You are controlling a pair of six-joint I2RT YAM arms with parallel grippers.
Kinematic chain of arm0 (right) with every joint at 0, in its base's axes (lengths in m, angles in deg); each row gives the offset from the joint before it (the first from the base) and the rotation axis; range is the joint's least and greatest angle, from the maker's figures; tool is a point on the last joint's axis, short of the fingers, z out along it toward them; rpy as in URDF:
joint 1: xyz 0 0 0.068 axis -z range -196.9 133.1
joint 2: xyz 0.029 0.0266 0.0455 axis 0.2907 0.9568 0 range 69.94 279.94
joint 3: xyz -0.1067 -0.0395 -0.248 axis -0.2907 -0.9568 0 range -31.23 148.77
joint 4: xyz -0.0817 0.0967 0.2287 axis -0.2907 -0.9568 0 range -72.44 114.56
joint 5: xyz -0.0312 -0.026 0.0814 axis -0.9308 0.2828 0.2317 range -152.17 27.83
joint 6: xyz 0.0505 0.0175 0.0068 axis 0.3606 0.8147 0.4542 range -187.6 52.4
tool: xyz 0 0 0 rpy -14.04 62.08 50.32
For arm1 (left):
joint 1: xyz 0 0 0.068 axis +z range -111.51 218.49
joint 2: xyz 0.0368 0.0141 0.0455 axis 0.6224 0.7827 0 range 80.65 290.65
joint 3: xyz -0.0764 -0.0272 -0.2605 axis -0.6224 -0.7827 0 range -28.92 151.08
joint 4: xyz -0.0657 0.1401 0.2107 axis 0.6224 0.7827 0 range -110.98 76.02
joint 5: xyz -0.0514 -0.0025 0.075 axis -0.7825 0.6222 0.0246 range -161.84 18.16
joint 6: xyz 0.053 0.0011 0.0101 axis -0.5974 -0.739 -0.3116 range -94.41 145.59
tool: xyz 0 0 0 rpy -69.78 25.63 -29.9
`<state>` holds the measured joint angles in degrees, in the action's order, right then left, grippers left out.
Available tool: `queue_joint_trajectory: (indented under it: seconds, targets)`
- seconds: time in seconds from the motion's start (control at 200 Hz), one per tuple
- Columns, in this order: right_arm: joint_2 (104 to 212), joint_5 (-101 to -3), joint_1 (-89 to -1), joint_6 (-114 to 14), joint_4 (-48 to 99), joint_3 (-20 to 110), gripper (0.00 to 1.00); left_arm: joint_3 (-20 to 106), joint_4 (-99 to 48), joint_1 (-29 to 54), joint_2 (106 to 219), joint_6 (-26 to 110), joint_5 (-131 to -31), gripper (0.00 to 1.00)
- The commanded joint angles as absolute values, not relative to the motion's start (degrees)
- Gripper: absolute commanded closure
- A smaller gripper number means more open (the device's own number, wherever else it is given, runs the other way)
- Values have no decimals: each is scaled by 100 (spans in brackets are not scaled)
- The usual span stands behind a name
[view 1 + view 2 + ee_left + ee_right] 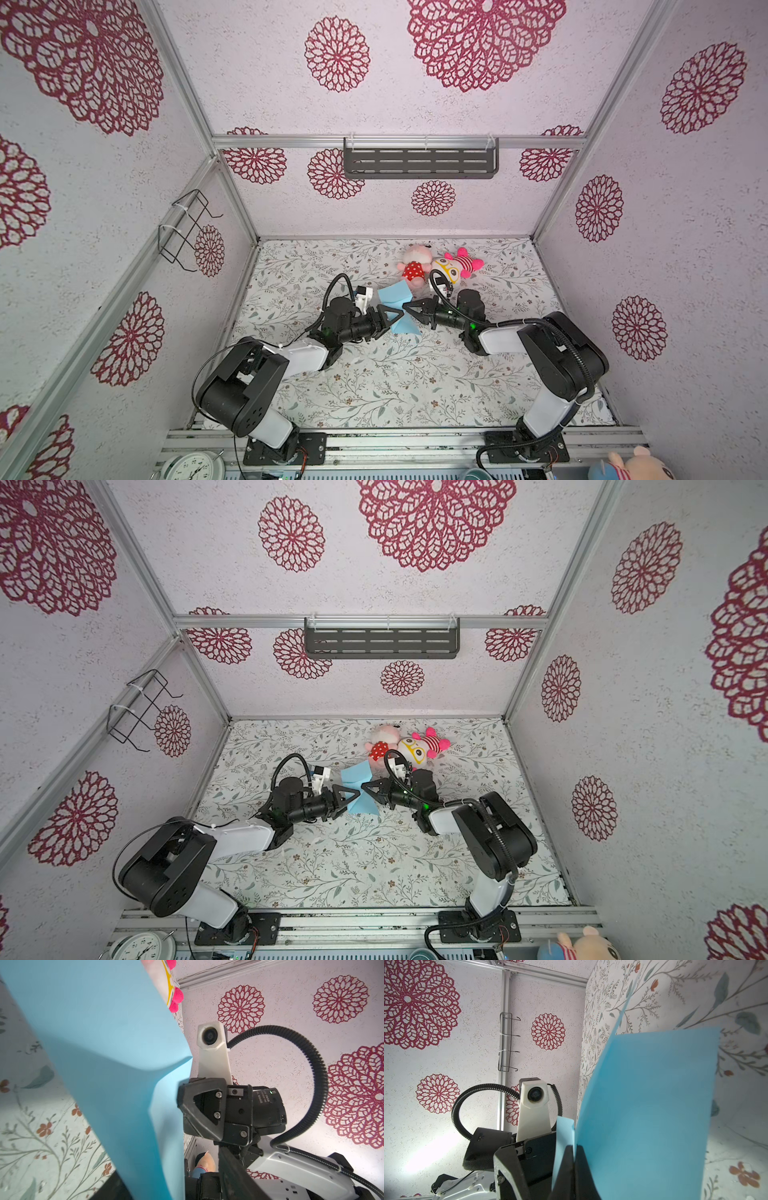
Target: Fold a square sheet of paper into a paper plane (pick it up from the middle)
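The light-blue square sheet of paper (395, 297) (356, 776) hangs bent above the floral table, between both grippers near the middle in both top views. My right gripper (407, 311) (574, 1147) is shut on one edge of it, and the sheet (643, 1105) spreads out beyond the jaws. My left gripper (392, 320) (170, 1178) stands open. Its jaws are apart on either side of the sheet (104, 1032), which passes between them. No paper plane is in view; the paper is a creased, curved sheet.
Two pink plush toys (415, 266) (457, 264) lie just behind the paper. A black slotted shelf (419, 163) hangs on the back wall and a wire rack (187, 230) on the left wall. A clock (193, 467) sits below the front rail.
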<state>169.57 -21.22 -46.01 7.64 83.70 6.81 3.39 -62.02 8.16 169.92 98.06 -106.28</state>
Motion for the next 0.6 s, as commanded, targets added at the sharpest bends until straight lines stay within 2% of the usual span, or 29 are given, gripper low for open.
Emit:
queue_joint_trajectory:
  seconds: [0.0,0.375,0.46,0.595]
  targets:
    - [16776,-1963,-4593,786,8712,875,98,360,-6537,812,17039,9935,-10718,48]
    - [16797,-1939,-4559,701,8716,819,96,368,-6384,881,17069,9951,-10648,80]
    - [16748,-1950,-4535,606,8638,806,87,360,-6361,910,17056,9943,-10638,89]
    - [16442,-2135,-4390,3,7842,792,65,381,-6032,979,16974,9778,-10630,97]
